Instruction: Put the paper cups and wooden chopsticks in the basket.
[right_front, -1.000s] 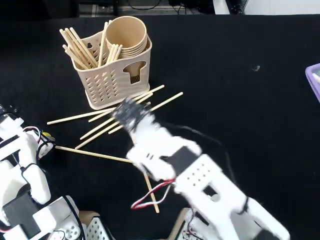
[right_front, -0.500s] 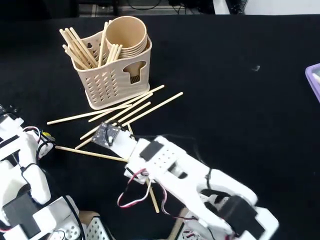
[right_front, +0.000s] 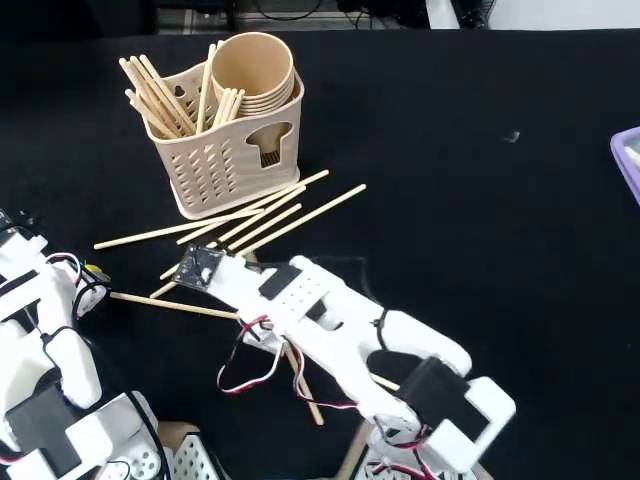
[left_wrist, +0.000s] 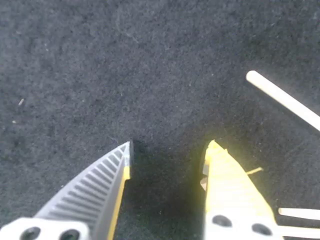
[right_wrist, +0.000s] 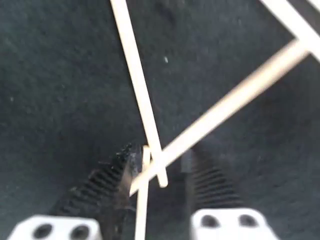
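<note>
A beige slotted basket (right_front: 225, 160) stands at the back left, holding a stack of paper cups (right_front: 253, 65) and several wooden chopsticks (right_front: 155, 95). Loose chopsticks (right_front: 270, 215) lie fanned on the black cloth in front of it, and one long chopstick (right_front: 175, 305) lies nearer the front. My right gripper (right_front: 198, 268) is down at the fan's near end. It is closing (right_wrist: 160, 160), with two crossed chopsticks (right_wrist: 135, 75) between its fingers. My left gripper (left_wrist: 170, 147) is open over bare cloth, with a chopstick end (left_wrist: 280, 97) beside it.
The left arm's white body (right_front: 40, 340) stays at the front left corner. A purple tray (right_front: 627, 155) pokes in at the right edge. The black cloth to the right of the basket is open room.
The right arm swung down and to the left, from just in front of the basket to the near ends of the loose chopsticks. The left arm kept still.
</note>
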